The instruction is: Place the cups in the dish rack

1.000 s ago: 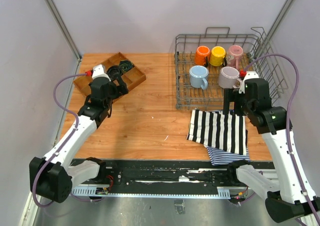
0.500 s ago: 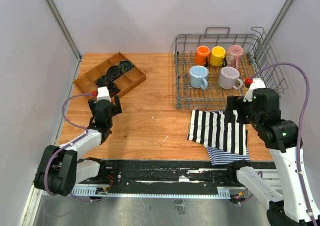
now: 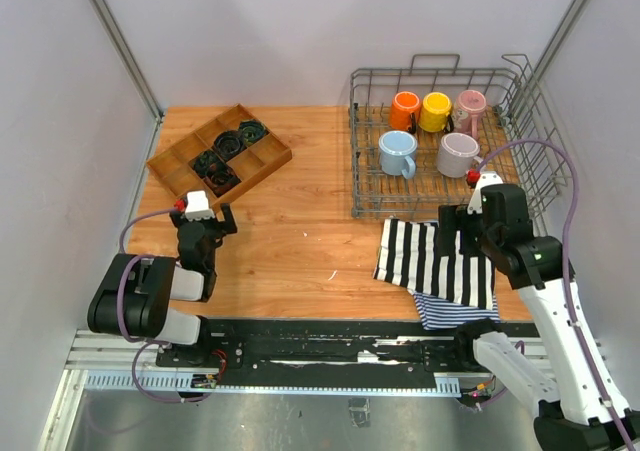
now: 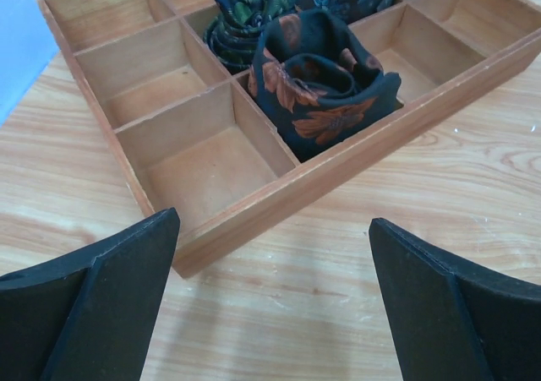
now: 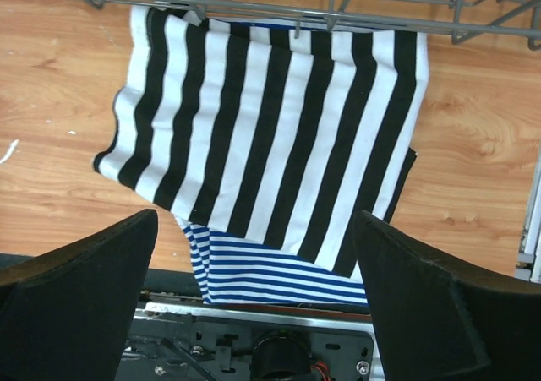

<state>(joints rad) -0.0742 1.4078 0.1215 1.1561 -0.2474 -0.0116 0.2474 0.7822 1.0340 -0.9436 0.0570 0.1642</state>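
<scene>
Top external view: the dish rack [image 3: 400,211], a grey wire basket with tall sides, sits at upper right on the wood-grain surface [image 3: 300,201]. All five glossy, rounded cups are inside it: the orange cup [image 3: 405,109], yellow cup [image 3: 435,111] and translucent pink cup [image 3: 470,106] along the back, the light blue cup [image 3: 397,153] and grey cup [image 3: 458,154] in front.

The left arm is folded low at lower left. The left gripper [image 4: 272,305] faces a compartmented wooden tray [image 4: 338,174] holding rolled dark floral fabric [image 4: 325,81]; its jaws are spread wide, holding nothing. The right arm bends at the elbow, with the right gripper [image 5: 254,305] above a black-and-white striped cloth [image 5: 270,127]; its jaws are likewise spread and empty.

A blue-striped cloth [image 5: 270,275] lies mostly hidden beneath the black-and-white one. In the right wrist view only the rack's lowest wires show, cut off at the top edge.
</scene>
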